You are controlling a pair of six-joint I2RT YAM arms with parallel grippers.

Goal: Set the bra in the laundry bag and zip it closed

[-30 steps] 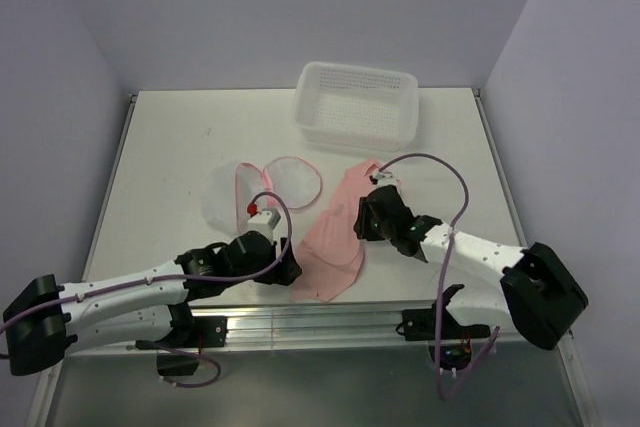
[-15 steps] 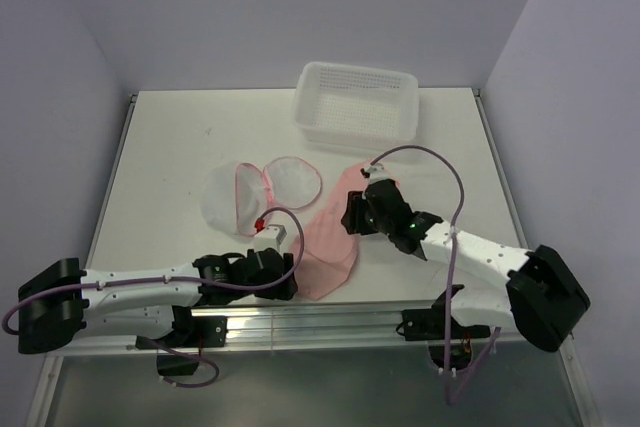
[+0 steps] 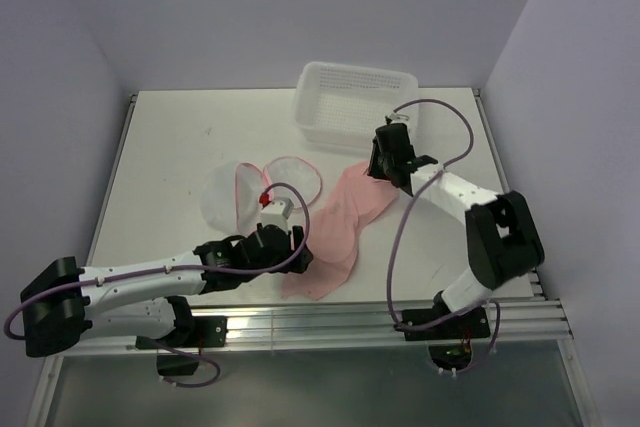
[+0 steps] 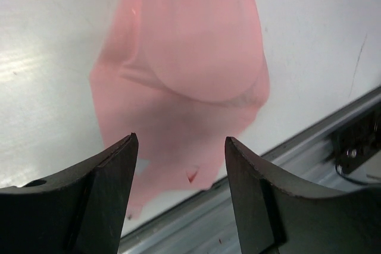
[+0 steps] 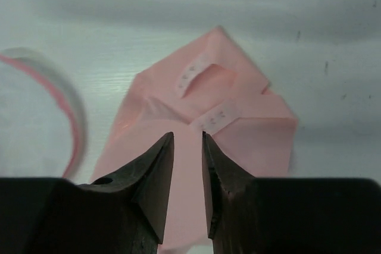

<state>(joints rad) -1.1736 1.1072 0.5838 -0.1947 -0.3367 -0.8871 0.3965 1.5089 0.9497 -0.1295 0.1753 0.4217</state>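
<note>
Pink bra [image 4: 196,57] flat, beneath spread left claw [image 4: 180,141]

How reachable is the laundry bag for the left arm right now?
Probably yes. The laundry bag lies open and uncovered just beyond the left claw, which hangs open over the near end of the bra. Nothing sits between them.

Left end effector [image 4: 180,142] agape over bra [image 4: 190,57], table [image 4: 47,57] edge near.
</note>
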